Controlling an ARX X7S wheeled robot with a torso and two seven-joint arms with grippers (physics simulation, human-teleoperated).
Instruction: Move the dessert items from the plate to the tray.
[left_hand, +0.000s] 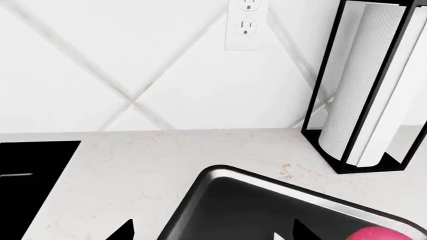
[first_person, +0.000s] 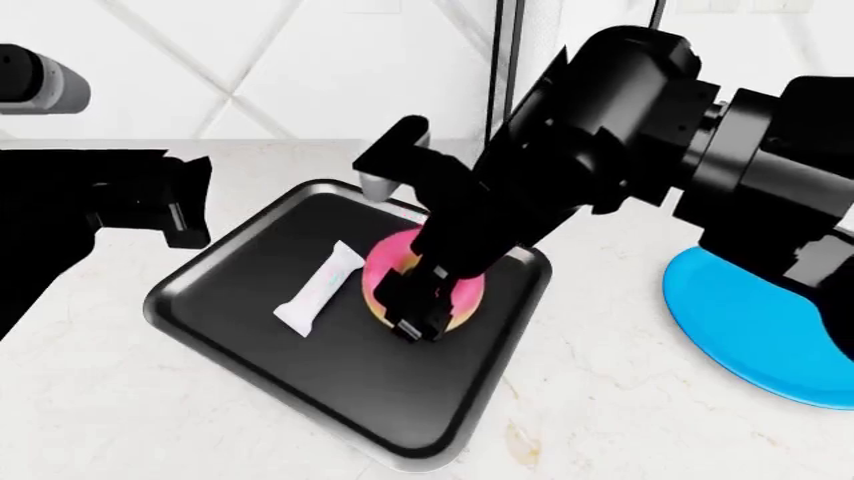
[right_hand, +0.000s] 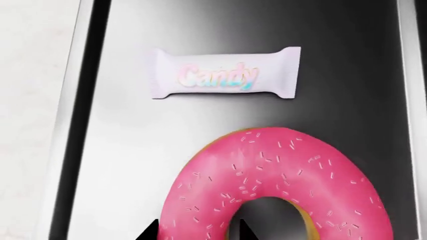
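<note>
The glossy black tray lies on the white counter and holds both dessert items. The white wrapped bar marked "Candy" lies flat near the tray's middle. Beside it rests the pink-iced ring donut with sprinkles. My right gripper reaches down onto the donut, its two fingertips straddling one side of the ring, one outside and one in the hole. The blue plate at the right shows nothing on it. My left gripper hovers open above the counter, left of the tray.
A black wire holder with a paper towel roll stands against the tiled wall behind the tray. A wall outlet is above the counter. A dark panel lies in the counter left of the tray.
</note>
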